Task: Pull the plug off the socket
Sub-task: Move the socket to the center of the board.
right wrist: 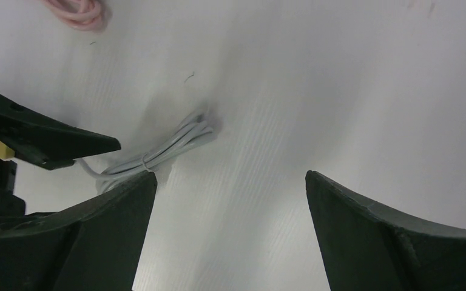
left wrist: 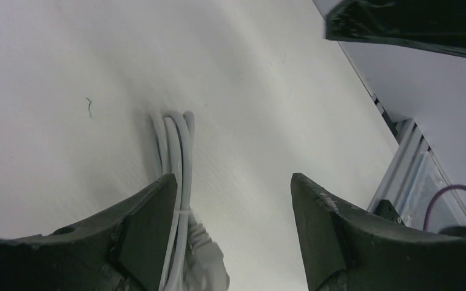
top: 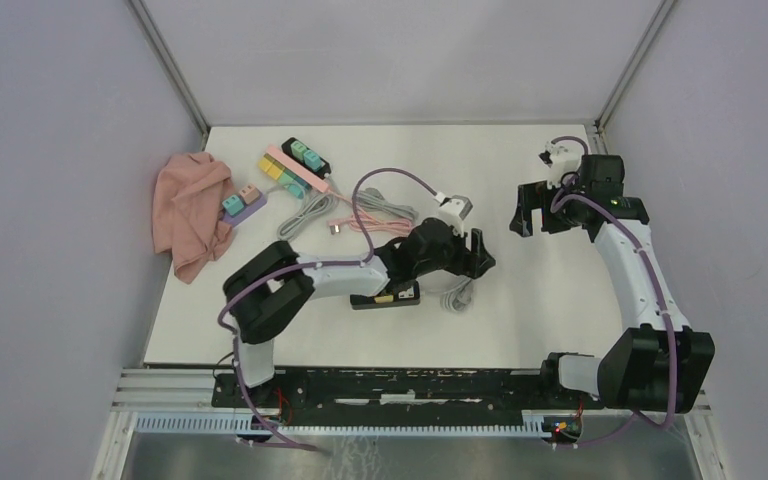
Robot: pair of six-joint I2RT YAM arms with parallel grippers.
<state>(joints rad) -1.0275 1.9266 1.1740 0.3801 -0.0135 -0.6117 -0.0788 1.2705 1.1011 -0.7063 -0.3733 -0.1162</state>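
White table (top: pixel 550 320); left fingers (left wrist: pixel 148 230) wide apart beside a bundled cable (left wrist: pixel 179 145), right fingers (right wrist: pixel 394 242) likewise, both empty.

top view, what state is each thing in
left hand, open, holding nothing
right hand, open, holding nothing
white cable, bundled with a tie, lying flat
black power strip, lying flat, partly covered
grey cable, loosely coiled
towel, crumpled

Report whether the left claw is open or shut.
Open. The left claw has its black fingers spread apart, white table showing between, clamping nothing.
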